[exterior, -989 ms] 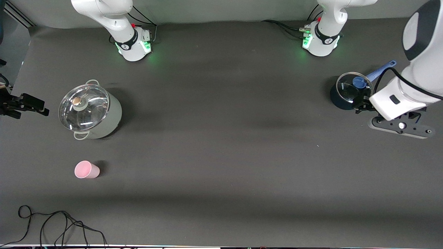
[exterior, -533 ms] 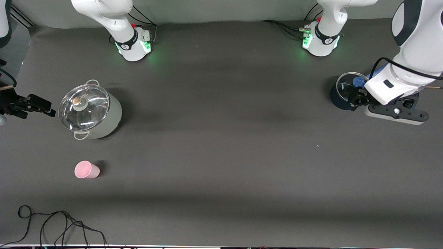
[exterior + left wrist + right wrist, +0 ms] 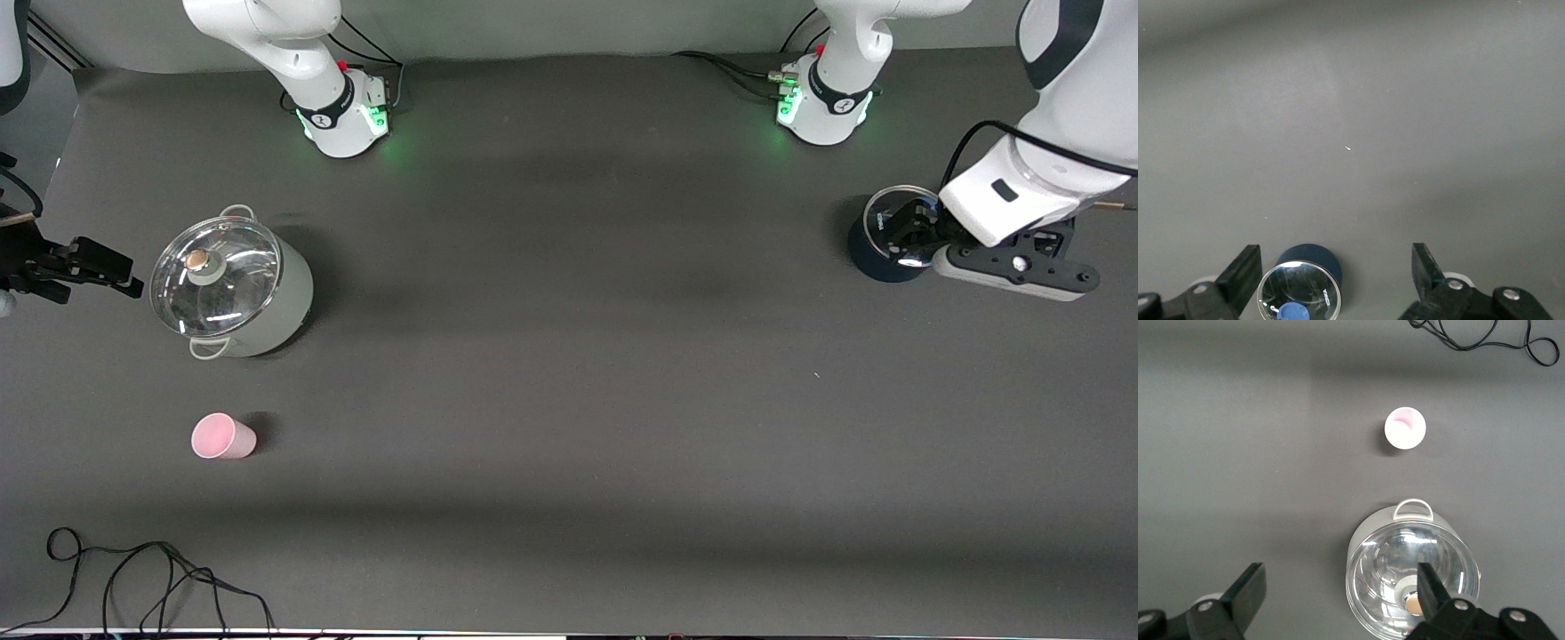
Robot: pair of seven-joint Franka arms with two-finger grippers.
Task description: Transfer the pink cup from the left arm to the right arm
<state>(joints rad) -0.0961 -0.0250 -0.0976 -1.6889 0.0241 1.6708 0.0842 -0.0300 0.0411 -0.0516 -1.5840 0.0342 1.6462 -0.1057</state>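
Front view: pink cup (image 3: 222, 437) stood upright on the bench (image 3: 569, 373) near the right arm's end, nearer the camera than the grey lidded pot (image 3: 229, 292). Left gripper (image 3: 909, 242) hung over the dark blue lidded pot (image 3: 889, 242); right gripper (image 3: 71, 267) at the bench's edge.

Left wrist view: fingers (image 3: 1241, 275) spread wide, empty.

Right wrist view: fingers (image 3: 1250, 590) spread wide, empty

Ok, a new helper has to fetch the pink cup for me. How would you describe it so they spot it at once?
Find the big grey pot with a glass lid at the right arm's end of the table. The pink cup stands alone on the mat, nearer the front camera than that pot. It is the only pink thing, small, plain and without handle or lid.
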